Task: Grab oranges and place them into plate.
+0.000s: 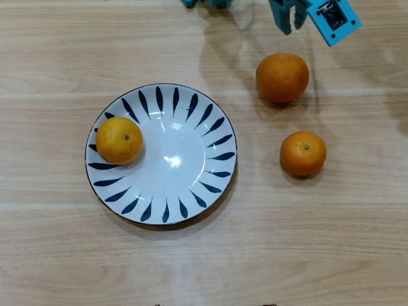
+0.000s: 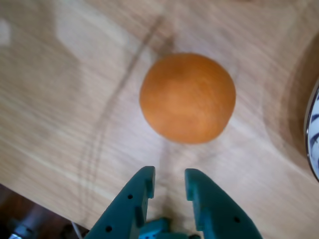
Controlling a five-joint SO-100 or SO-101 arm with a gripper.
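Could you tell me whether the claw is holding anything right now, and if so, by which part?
Nothing is held. The claw is empty, its fingers apart, short of the larger orange on the table.

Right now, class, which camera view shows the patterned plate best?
The overhead view: the whole plate appears, blue strokes all round, one orange on its left side. The wrist view catches only a sliver of the plate's rim at the right edge.
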